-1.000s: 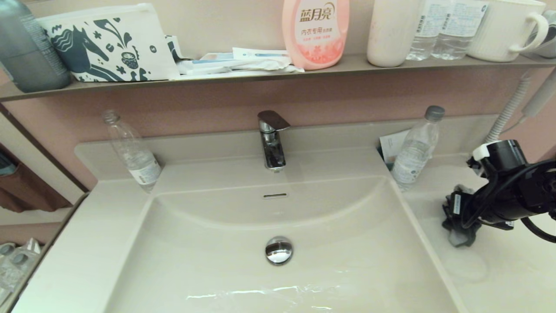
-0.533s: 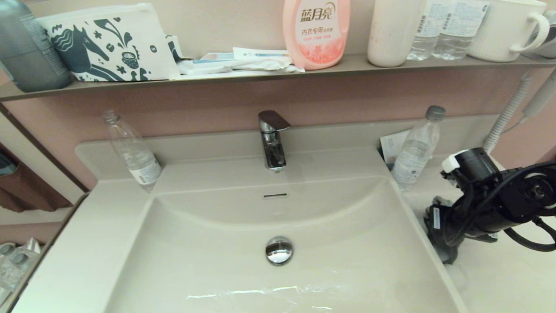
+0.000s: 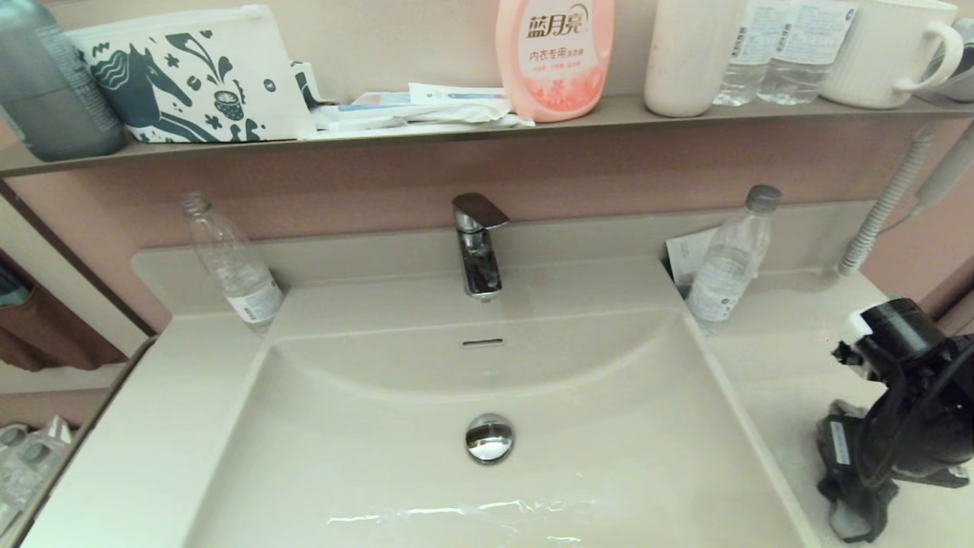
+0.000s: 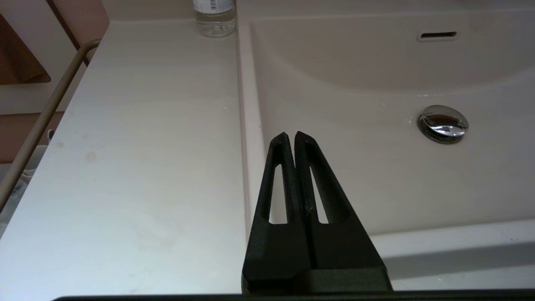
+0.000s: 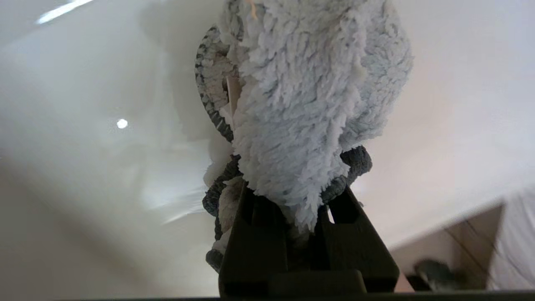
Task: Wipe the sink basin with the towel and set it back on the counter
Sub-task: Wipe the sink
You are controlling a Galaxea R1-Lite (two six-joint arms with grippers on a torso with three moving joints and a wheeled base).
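Observation:
The cream-white sink basin (image 3: 358, 449) fills the middle of the head view, with its chrome drain plug (image 3: 488, 438) and slot overflow (image 3: 482, 342). My right gripper (image 3: 851, 491) is over the counter (image 3: 784, 365) at the near right, beside the basin's right rim. It is shut on the towel (image 3: 856, 521), a dark grey lump hanging below the fingers. In the right wrist view the towel's pale fluffy side (image 5: 309, 104) bulges out of the gripper (image 5: 292, 209) close over the glossy counter; I cannot tell if they touch. My left gripper (image 4: 291, 136) is shut and empty over the basin's left rim.
A chrome faucet (image 3: 478, 243) stands behind the basin. Clear bottles stand at the back left (image 3: 232, 262) and back right (image 3: 727, 262). The brown shelf above holds a horse pouch (image 3: 190, 76), a pink bottle (image 3: 554, 57) and a mug (image 3: 886, 46). A ribbed hose (image 3: 886, 202) hangs at the right.
My right arm first swung towards the basin's right rim with the towel. It has now pulled away to the right and nearer, over the counter's front. The left arm has not visibly moved.

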